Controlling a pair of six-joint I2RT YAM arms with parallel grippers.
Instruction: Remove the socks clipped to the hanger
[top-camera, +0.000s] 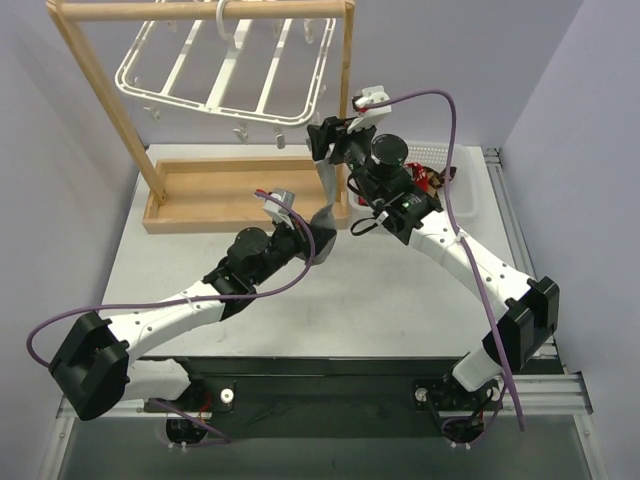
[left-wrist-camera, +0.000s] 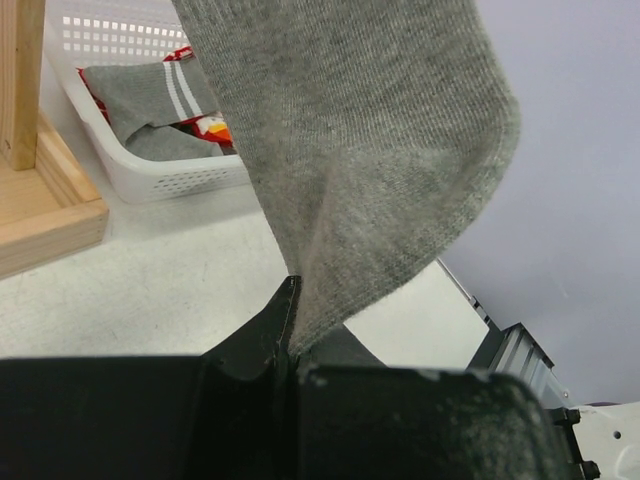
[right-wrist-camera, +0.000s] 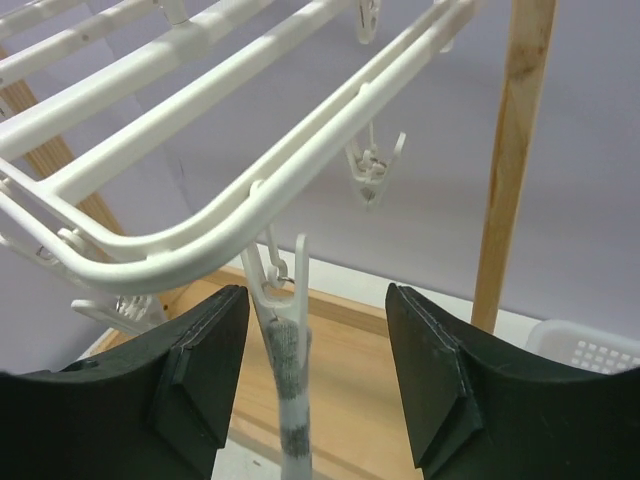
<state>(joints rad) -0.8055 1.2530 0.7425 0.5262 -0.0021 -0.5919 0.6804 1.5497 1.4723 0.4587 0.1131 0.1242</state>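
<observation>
The white hanger hangs from the wooden rack's top bar. One grey sock hangs from a clip at its near right corner. In the right wrist view this sock shows edge-on, grey with white stripes. My right gripper stands open with a finger on each side of the clip, touching neither it nor the sock. In the top view the right gripper is up by that corner. My left gripper is shut on the lower end of the sock, which stretches upward from it.
A white perforated basket at the back right holds grey and red socks; the top view shows the basket behind the right arm. The wooden rack's upright and base tray stand close to both grippers.
</observation>
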